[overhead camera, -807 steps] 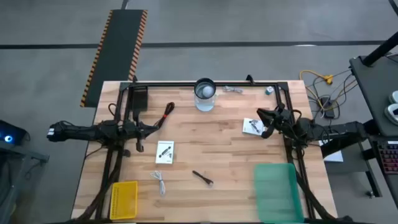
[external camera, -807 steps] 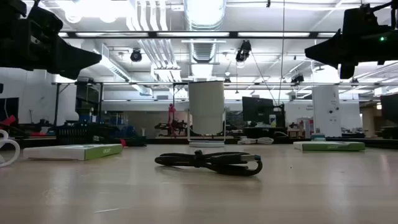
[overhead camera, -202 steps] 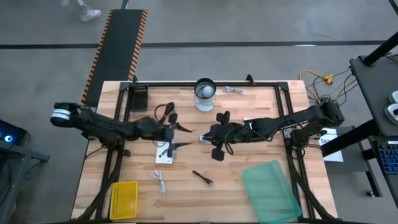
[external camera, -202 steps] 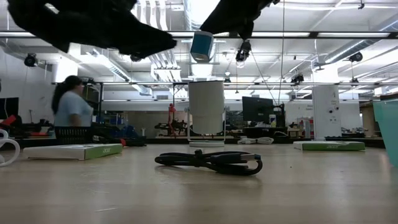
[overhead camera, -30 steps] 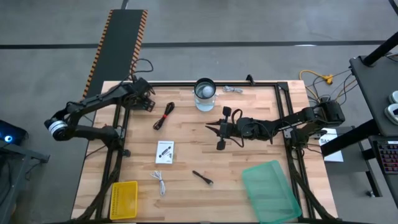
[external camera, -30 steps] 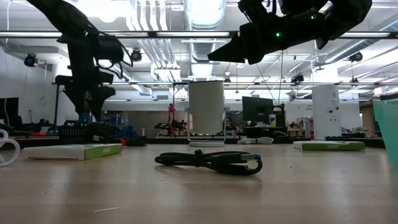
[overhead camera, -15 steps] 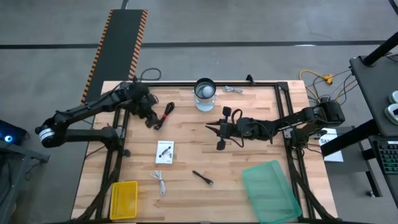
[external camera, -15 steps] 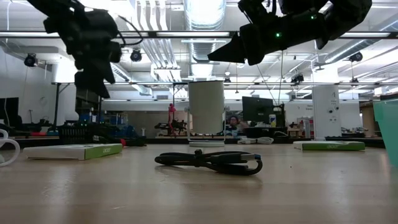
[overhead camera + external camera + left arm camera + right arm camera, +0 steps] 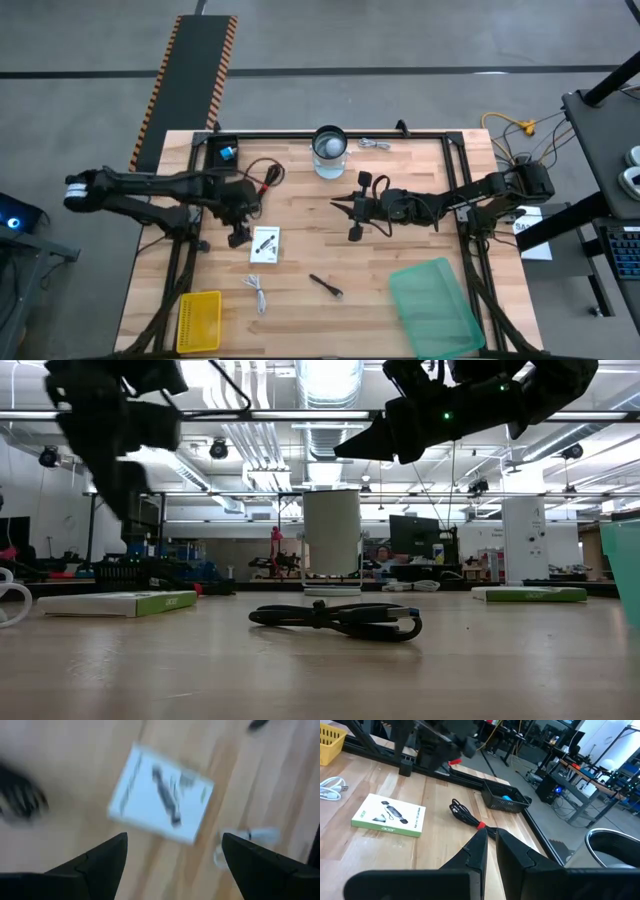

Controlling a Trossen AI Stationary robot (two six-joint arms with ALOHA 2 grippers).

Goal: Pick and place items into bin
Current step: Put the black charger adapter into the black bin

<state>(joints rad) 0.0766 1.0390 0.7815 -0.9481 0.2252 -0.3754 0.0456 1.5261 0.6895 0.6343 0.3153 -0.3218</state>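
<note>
Above the white printed packet [image 9: 160, 802] on the table's left half, the left gripper [image 9: 172, 865] has its fingers spread wide, probably to straddle it for a grasp. Right gripper [image 9: 490, 851] waits mid-table, fingers pressed together, empty

Overhead ceiling lights [image 9: 322, 378] glared bright; my left wrist view smeared the white printed packet [image 9: 159, 807] with motion blur.

Dark jointed arms, tapered black fingers [image 9: 95, 862]
</note>
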